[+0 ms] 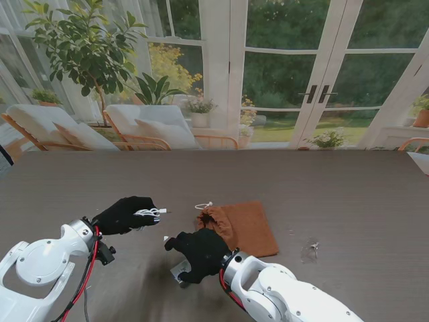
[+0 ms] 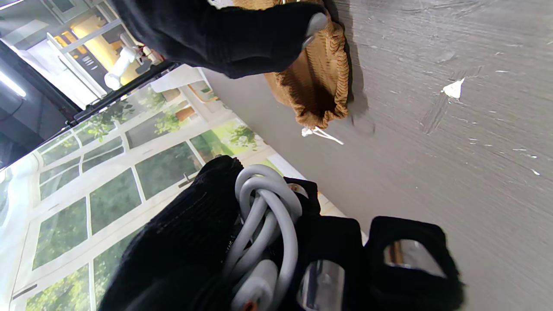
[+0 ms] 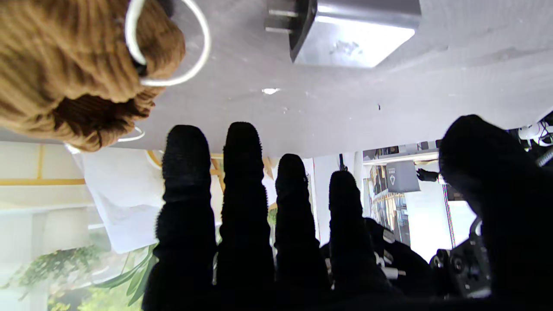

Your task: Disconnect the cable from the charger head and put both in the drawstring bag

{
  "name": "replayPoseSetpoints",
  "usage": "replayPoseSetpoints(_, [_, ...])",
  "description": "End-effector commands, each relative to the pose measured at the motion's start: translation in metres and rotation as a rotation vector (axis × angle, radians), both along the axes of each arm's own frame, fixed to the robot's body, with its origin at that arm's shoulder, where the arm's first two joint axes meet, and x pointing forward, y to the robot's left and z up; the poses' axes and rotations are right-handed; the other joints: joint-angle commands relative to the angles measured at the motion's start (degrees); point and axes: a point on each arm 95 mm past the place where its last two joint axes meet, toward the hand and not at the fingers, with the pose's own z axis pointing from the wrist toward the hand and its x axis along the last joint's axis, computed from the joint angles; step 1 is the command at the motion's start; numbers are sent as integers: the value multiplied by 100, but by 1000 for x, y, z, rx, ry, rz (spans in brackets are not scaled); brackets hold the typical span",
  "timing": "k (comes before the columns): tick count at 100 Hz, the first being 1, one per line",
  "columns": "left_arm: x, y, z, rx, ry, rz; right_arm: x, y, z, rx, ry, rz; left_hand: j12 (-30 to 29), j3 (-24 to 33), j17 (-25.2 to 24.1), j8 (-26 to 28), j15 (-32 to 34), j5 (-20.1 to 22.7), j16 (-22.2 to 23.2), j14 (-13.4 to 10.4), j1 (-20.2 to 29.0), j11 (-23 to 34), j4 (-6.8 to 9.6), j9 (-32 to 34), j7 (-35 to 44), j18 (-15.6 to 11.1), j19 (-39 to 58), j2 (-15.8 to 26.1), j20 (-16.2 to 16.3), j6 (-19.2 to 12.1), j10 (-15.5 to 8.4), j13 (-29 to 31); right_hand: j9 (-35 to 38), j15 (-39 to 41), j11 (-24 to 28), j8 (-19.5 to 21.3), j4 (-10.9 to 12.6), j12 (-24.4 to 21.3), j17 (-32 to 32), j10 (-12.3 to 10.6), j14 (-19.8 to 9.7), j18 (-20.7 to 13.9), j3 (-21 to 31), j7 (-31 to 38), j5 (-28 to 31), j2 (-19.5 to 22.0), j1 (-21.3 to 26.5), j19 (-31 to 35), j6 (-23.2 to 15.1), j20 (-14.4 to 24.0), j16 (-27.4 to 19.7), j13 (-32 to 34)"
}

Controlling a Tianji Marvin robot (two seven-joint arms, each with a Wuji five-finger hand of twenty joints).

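My left hand [image 1: 126, 215] is shut on the coiled white cable [image 1: 149, 212], held a little above the table left of the bag; the grey-white loops of the cable [image 2: 264, 224] sit between its fingers. The brown drawstring bag [image 1: 246, 228] lies flat at mid-table, its gathered mouth [image 2: 320, 88] toward my left hand, with a white drawstring [image 3: 173, 65] trailing from it. My right hand [image 1: 198, 252] hovers open, fingers [image 3: 242, 181] half curled, just nearer to me than the bag's mouth. The silver charger head [image 3: 351, 32] lies unplugged on the table under it, its edge [image 1: 179, 272] peeking out.
A small clear scrap [image 1: 310, 250] lies on the table right of the bag, and a white speck [image 1: 165, 237] sits between my hands. The dark wooden table [image 1: 348, 194] stretches wide toward the windows. A white object's corner [image 1: 421, 161] shows at the far right edge.
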Motion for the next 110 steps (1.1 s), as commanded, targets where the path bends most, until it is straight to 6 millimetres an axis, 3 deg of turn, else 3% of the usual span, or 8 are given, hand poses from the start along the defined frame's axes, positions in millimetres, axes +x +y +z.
replayPoseSetpoints(1, [-1,0,-1,0,9,-9,-6,2,5,12,0,13,118,1278,276,206,667,608,-46,-252,971,602,477,675,1579,95,1508,756,-66,-691,-59,186,119,-70,-102,-62,163,-85,-1553,72,86,159,-226,-56,99,111,-202,-121,-80,-134,-59,-32])
replayPoseSetpoints(48, [-1,0,-1,-1,1,5,8,-5,36,82,-4,-156,119,1274,275,204,665,605,-47,-244,979,601,472,672,1584,99,1505,758,-67,-692,-56,186,981,-79,-79,199,298,35,-1412,176,226,363,-581,275,1003,489,-308,-64,163,-61,25,226])
replayPoseSetpoints(78, [-1,0,-2,0,6,-1,45,-14,43,-25,-3,-341,120,1265,274,201,662,593,-50,-234,984,598,472,668,1577,111,1499,760,-71,-692,-52,186,1371,283,113,422,393,454,-1239,246,361,485,-821,397,1376,536,-353,199,339,216,333,531])
replayPoseSetpoints(110, [4,-2,-3,4,15,-17,84,-26,36,-189,14,-489,122,1251,274,200,661,586,-53,-233,988,595,472,662,1576,115,1492,770,-77,-692,-47,186,1372,513,108,448,443,556,-1148,340,434,517,-986,369,1424,568,-416,348,645,344,466,650])
